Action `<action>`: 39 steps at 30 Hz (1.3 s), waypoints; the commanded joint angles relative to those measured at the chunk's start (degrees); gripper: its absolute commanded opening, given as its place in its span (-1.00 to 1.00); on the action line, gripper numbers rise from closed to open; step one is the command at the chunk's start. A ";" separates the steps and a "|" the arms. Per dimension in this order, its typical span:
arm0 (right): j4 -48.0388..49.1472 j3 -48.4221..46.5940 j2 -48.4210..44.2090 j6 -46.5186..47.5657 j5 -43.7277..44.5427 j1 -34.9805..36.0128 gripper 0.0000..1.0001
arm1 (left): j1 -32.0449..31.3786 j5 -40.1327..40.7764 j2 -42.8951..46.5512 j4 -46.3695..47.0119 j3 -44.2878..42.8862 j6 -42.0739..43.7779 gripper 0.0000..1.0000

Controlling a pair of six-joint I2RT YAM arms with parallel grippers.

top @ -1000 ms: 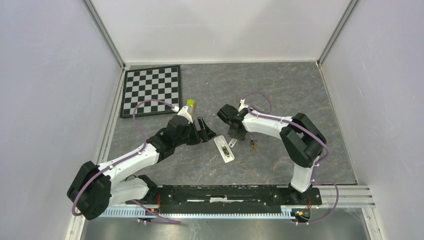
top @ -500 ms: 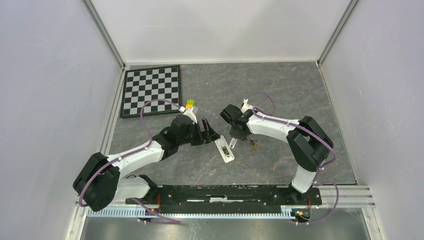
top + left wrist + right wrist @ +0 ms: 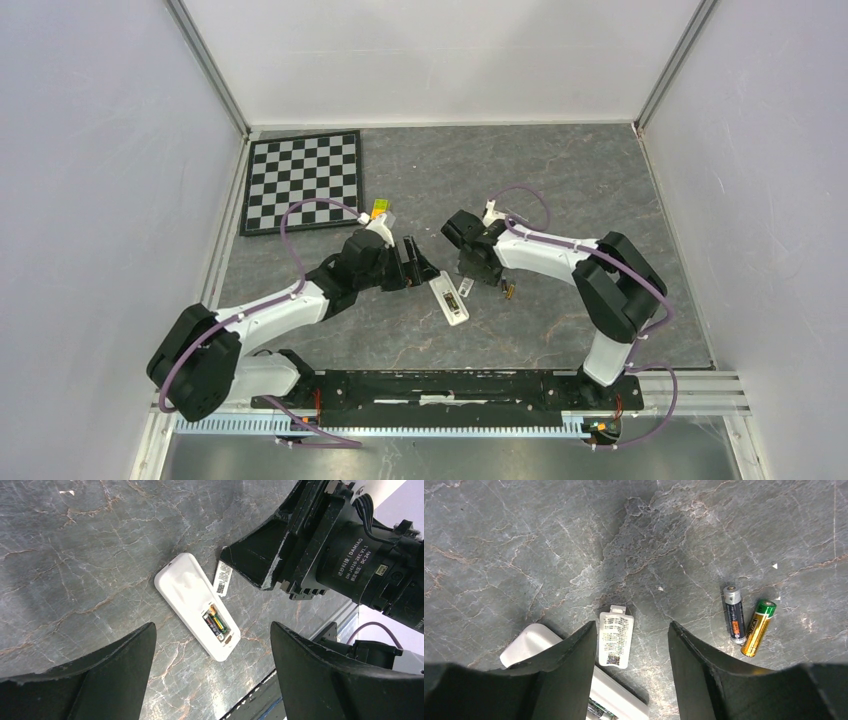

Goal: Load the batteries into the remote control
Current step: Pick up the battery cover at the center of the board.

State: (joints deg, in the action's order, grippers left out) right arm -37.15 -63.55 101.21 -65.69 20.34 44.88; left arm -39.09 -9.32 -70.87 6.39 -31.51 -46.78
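The white remote control [image 3: 449, 297] lies face down on the grey table, its battery bay open with two batteries [image 3: 217, 622] inside. Its small white cover [image 3: 615, 635] lies beside it on the table, also seen in the left wrist view [image 3: 223, 578]. Two loose batteries, one dark [image 3: 735, 614] and one gold-green [image 3: 758, 627], lie to the right, small in the top view [image 3: 508, 290]. My left gripper [image 3: 418, 262] is open and empty just left of the remote. My right gripper [image 3: 470, 281] is open and empty, hovering over the cover.
A checkerboard [image 3: 304, 180] lies at the back left. A yellow-green block [image 3: 380, 208] sits behind my left wrist. White walls enclose the table on three sides. A black rail [image 3: 450, 385] runs along the near edge.
My left gripper moved right toward the remote, then held still. My right gripper opened wider over the cover. The remote and loose batteries have not moved.
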 commanded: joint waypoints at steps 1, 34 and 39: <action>-1.12 -3.08 1.47 -0.55 -0.84 0.34 0.17 | -0.02 2.24 1.72 0.48 -0.73 1.68 0.78; -8.72 -9.16 5.21 -3.14 -0.87 0.09 -0.68 | -0.20 -2.76 0.27 3.81 0.62 0.82 0.79; -7.59 -7.63 1.64 -3.18 -0.73 -0.65 -0.68 | -0.89 -3.74 -1.56 5.45 0.16 0.26 0.79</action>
State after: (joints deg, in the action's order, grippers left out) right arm -44.97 -71.94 107.57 -67.72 17.26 44.95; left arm -39.27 -11.14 -71.35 8.01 -30.63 -46.81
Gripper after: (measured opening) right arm 0.301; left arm 0.895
